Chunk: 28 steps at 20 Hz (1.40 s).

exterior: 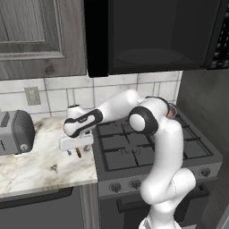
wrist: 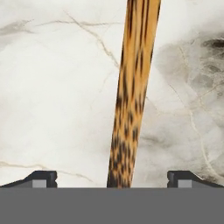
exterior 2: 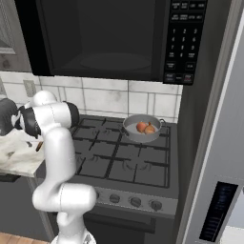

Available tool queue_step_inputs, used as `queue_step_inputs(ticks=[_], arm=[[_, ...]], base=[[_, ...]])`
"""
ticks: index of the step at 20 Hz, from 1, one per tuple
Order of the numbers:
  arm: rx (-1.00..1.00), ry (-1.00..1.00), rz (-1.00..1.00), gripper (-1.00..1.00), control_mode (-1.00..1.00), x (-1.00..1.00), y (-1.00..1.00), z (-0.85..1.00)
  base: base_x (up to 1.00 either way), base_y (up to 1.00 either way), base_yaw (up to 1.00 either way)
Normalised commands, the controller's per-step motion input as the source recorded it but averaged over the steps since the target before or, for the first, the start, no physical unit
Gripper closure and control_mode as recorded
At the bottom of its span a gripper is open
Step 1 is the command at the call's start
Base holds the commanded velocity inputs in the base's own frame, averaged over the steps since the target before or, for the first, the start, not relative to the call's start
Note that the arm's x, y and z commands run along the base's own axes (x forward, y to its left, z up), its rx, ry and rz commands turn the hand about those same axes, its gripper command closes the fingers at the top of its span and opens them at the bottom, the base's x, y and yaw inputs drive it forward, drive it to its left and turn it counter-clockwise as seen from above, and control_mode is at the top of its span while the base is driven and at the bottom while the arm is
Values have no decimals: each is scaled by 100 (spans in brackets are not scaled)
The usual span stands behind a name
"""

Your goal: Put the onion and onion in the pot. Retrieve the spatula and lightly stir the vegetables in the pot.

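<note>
A: Spatula [wrist: 131, 92] lies flat on the marble counter [wrist: 52, 87], left of the stove [exterior: 134, 147]. In the hand view its wooden handle runs straight up between the two dark fingertips [wrist: 41, 178], which stand wide apart on either side, not touching it. Gripper [exterior: 75, 151] is fully spread and holds nothing.

B: Onions?

A: Both onions [exterior 2: 145, 127] sit in the pot [exterior 2: 128, 128] on the back right burner in the right base view. So the retrieve step is the one in hand.

B: How will it handle?

A: My read: light, stiff, thin wood. No give, so the pads close on a narrow hard bar. Smooth finish, could slip or roll if pinched off-centre. Not fragile.

B: Where to grab?

A: On the handle, where it is lined up now. The head is out of the hand view, so I can't tell how far along the handle we are. Closer to the far end from the head would leave more reach into the pot.

B: Risks?

A: It lies flat on the marble, so the fingers must come right down to the surface to get around it. Handle is slightly tilted against the jaw line; closing may twist it a bit. A slack grip could let it pivot when stirring.
</note>
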Motion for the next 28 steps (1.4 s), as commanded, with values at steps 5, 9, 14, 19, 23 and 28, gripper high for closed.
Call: queue_step_inputs(ticks=[5, 9, 14, 19, 23, 28], arm=[[-7, 0, -4, -100, -100, -1, -5, -15], [-1, 0, -6, -100, -100, 0, -8, -19], [0, 0, -7, -100, -100, 0, -14, -25], [0, -6, -9, -100, -100, -3, -4, -33], [0, -11, -7, -100, -100, -7, -1, -38], [0, -9, -6, -100, -100, -4, -6, -35]], base=[[0, 0, 0], [0, 0, 0], [0, 0, 0], [0, 0, 0], [0, 0, 0], [0, 0, 0]])
